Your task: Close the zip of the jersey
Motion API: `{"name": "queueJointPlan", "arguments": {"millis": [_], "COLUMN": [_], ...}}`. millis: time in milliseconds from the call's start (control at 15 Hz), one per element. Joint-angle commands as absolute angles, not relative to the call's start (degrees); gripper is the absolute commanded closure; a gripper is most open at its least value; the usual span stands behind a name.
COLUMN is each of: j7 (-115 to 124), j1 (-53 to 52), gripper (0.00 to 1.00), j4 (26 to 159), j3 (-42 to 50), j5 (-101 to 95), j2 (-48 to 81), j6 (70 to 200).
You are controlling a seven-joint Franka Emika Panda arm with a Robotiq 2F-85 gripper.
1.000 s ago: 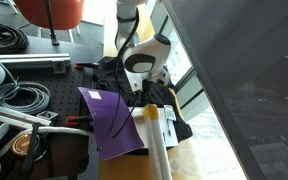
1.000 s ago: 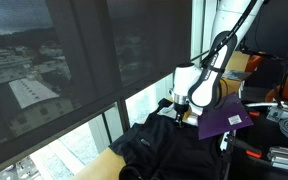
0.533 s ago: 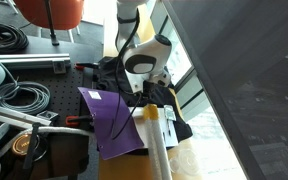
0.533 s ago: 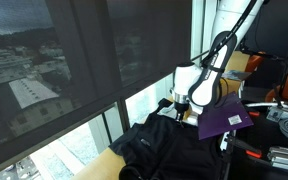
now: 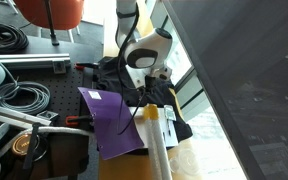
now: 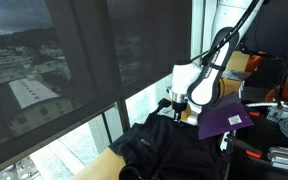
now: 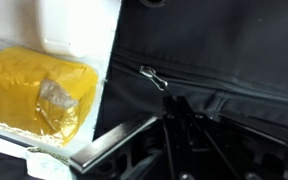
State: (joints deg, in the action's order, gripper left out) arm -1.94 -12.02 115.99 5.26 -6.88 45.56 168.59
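The zip [image 7: 189,79] – a thin dark line, the same black as the cloth around it – runs across the middle of the wrist view, and a small silvery pull tab [image 7: 154,77] lies at its left end. It belongs to the large, rumpled black fabric jersey [image 7: 229,35], which fills the right and upper part of that view. In both exterior views the jersey [image 5: 114,72] [image 6: 162,148] lies spread on the table close to the window, with the far edge of a flat purple sheet [image 5: 109,122] [image 6: 224,120] resting over part of it.

The white arm's gripper [image 5: 150,82] [image 6: 174,106] hangs low over the jersey, just beside the purple sheet's far corner. In the wrist view the gripper [image 7: 177,125] comes in from the bottom, its dark fingers just near of the pull tab – whether they touch the cloth cannot be told, but the claw is nearly together.

Left of the jersey in the wrist view sits the yellow end of a long wrapped tube against a white surface [image 7: 74,25]. Coiled black cables [image 5: 6,38] lie well apart, at the far left.
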Motion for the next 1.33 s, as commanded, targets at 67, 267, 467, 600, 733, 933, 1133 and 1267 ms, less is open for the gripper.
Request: {"name": "queueJointPlan", "arguments": {"millis": [67, 267, 467, 600, 733, 933, 1133, 1267], "j7": [-3.59, -4.90, -7.73, -10.05, -12.32, -15.04, -16.94, -18.60], "j1": [-12.09, -12.02, -10.32, -8.71, -7.28, -6.26, -6.39, -6.44], "gripper": [0.98, 0.98, 0.98, 0.98, 0.98, 0.98, 0.98, 0.98], "j4": [117.01, 116.42, 115.77, 114.71, 112.23, 107.00, 103.08, 100.96], "j3": [2.87, 0.86, -3.40, -6.79, -10.00, -12.85, -13.69, -14.54], "j5": [-9.09, -9.33, -8.39, -7.27, -5.93, -4.61, -4.00, -3.61], "j2": [42.32, 41.70, 40.10, 39.31, 39.52, 41.66, 43.67, 45.29], "j6": [164.74, 162.60, 158.80, 155.23, 150.22, 142.53, 137.48, 135.71]}}
